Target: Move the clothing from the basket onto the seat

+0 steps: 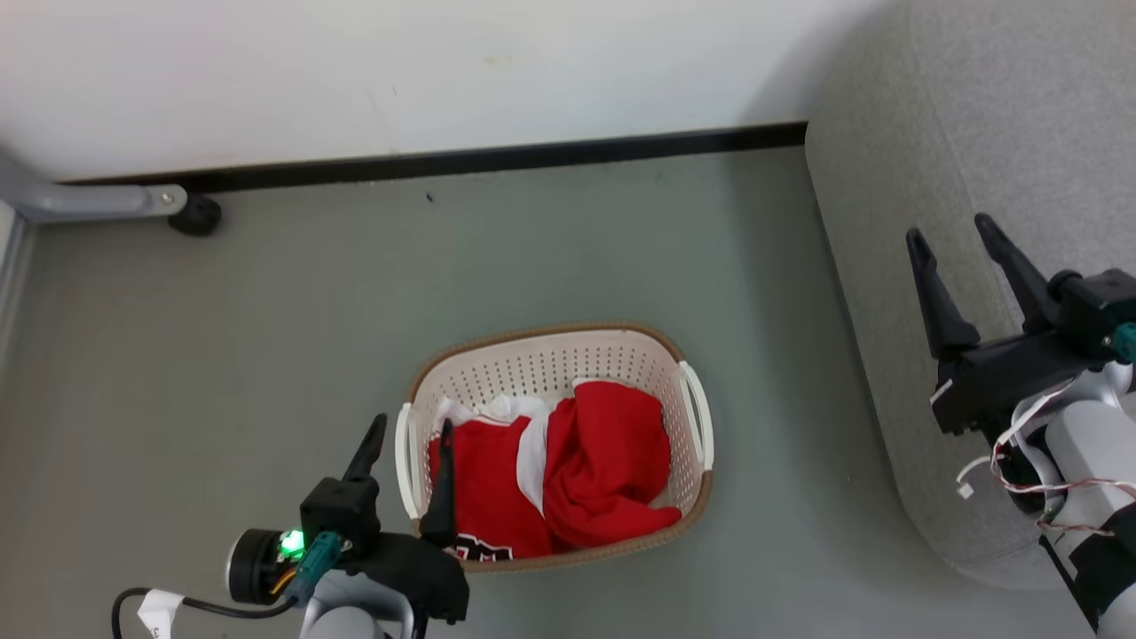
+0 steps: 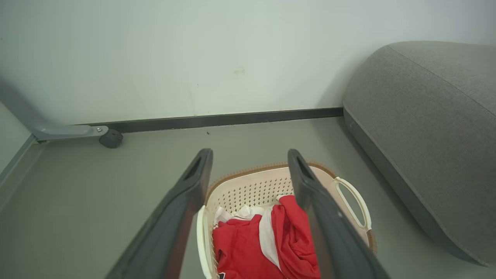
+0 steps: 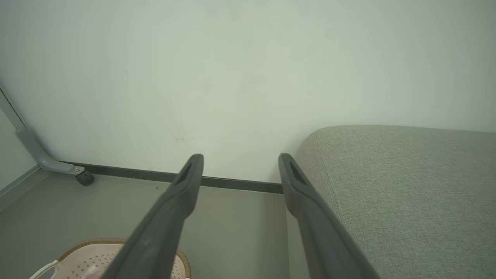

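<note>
Left hand (image 1: 414,422) hangs wide by the clothing (image 1: 603,461) and may hook the basket (image 1: 550,359) rim; right hand (image 1: 950,227) wide too.

The left gripper (image 1: 413,424) sits at the lower left of the head view, its two dark fingers spread wide and holding nothing. The right gripper (image 1: 948,226) hangs at the right edge, fingers likewise parted, empty, leaning slightly leftward.

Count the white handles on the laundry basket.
2. One white plastic handle sits on the cream perforated basket's left side, the other on its right side, toward the grey fabric sofa. None seems hidden.
</note>
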Robot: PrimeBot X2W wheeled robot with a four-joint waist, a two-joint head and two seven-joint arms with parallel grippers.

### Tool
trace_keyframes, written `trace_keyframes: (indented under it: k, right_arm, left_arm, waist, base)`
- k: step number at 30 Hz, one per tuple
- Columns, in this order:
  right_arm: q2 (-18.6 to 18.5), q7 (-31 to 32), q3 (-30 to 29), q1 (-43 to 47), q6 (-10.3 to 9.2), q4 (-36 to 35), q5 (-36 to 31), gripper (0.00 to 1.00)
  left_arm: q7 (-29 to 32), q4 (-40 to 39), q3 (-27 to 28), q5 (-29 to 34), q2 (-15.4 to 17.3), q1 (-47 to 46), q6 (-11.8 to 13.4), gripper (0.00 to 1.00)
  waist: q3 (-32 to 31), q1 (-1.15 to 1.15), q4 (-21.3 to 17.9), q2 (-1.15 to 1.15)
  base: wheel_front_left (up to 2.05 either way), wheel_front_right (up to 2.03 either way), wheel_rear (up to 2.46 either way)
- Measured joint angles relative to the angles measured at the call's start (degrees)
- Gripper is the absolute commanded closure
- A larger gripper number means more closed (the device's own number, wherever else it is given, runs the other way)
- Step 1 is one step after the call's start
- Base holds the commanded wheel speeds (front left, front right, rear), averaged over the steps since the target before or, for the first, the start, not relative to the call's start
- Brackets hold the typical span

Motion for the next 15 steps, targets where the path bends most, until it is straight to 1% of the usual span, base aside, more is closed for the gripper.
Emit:
trace_keyframes:
  k: [4,7,13,15]
  right_arm:
    - [-0.2,0.0,-0.6,-2.1,0.13,-1.5,-0.5,0.00]
    - [-0.2,0.0,-0.9,-3.7,0.33,-3.0,-0.9,0.00]
    - [-0.2,0.0,-2.0,-7.1,0.59,-5.3,-1.5,0.00]
    - [-0.2,0.0,-2.2,-8.0,0.94,-6.1,-1.6,0.00]
  left_arm:
    - [0.0,-0.7,-4.6,-3.9,0.0,-1.6,0.1,0.00]
    - [0.0,-1.2,-7.7,-5.7,0.0,-3.2,0.5,0.00]
    - [0.0,-1.3,-11.9,-9.0,0.0,-7.6,1.7,0.00]
    - [0.0,-1.1,-13.0,-9.9,0.0,-8.9,2.2,0.00]
  waist:
    - [3.0,0.00,-0.3,0.00]
    - [5.3,0.00,-0.6,0.00]
    - [10.1,0.01,-1.4,0.00]
    - [11.8,0.01,-1.7,0.00]
  base:
    - [0.00,0.00,0.00]
    - [0.00,0.00,0.00]
    - [0.00,0.00,0.00]
    - [0.00,0.00,0.00]
